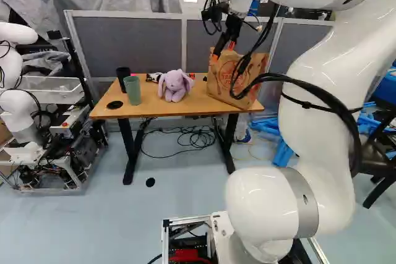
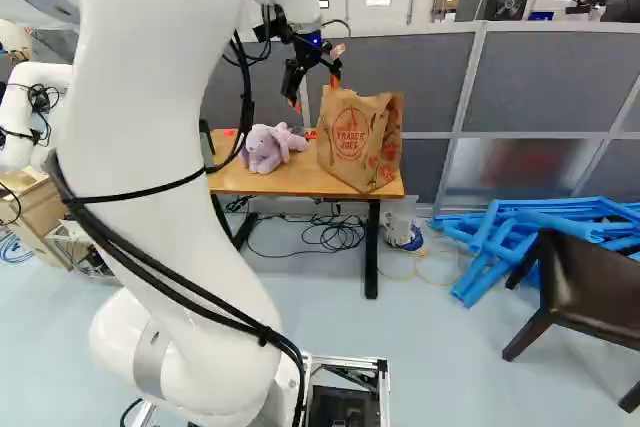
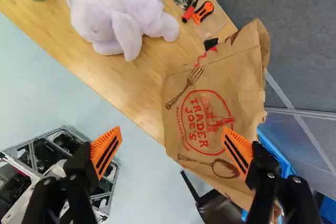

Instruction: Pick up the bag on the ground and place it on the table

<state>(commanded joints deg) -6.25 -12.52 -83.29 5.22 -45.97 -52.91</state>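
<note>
Black metal claw [image 3: 172,136], spread apart, could topple the brown paper bag [image 2: 360,147] at twelve o'clock by brushing it sideways.

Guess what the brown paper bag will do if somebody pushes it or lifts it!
The bag would probably crumple where pinched, since its paper sides show creases. It stands tall near the end of the table, so a high push might tip it. Its inside is hidden, so I can't tell its weight.

In the left base view, a green cup [image 1: 132,91] has a black cup [image 1: 123,76] at eleven o'clock and a plush rabbit [image 1: 175,86] at three.
</note>
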